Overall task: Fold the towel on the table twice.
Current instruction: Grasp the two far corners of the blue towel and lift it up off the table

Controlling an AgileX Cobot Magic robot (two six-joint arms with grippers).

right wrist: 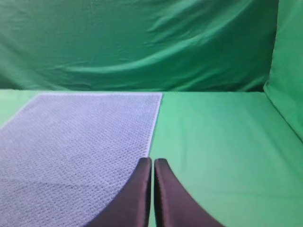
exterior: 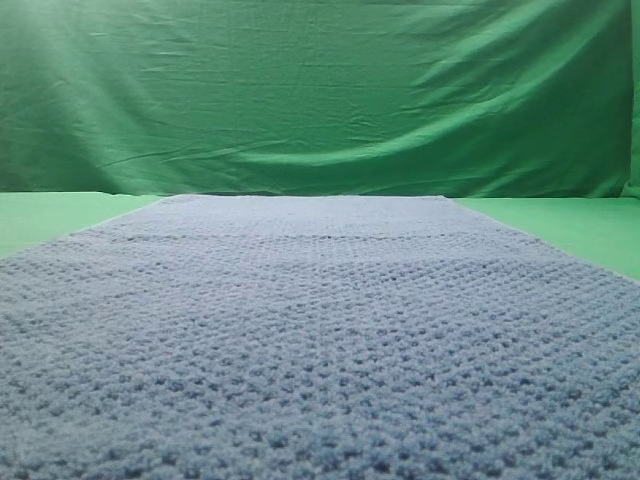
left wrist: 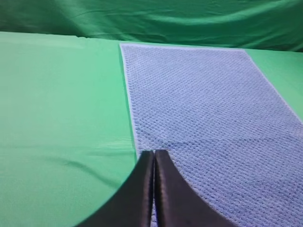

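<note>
The blue-grey waffle-weave towel (exterior: 320,330) lies flat and spread out on the green table (exterior: 50,215), its long side running away from me. It also shows in the left wrist view (left wrist: 208,109) and the right wrist view (right wrist: 80,142). My left gripper (left wrist: 154,152) is shut, its tips at the towel's left edge, where the cloth puckers slightly. My right gripper (right wrist: 152,161) is shut, its tips over the towel's right edge. No cloth shows between either pair of fingers. Neither gripper appears in the exterior high view.
A wrinkled green backdrop curtain (exterior: 320,90) hangs behind the table and wraps round at the right (right wrist: 286,85). Bare green table lies left of the towel (left wrist: 57,109) and right of it (right wrist: 213,137). A shallow crease in the tablecloth (left wrist: 90,158) runs left of my left gripper.
</note>
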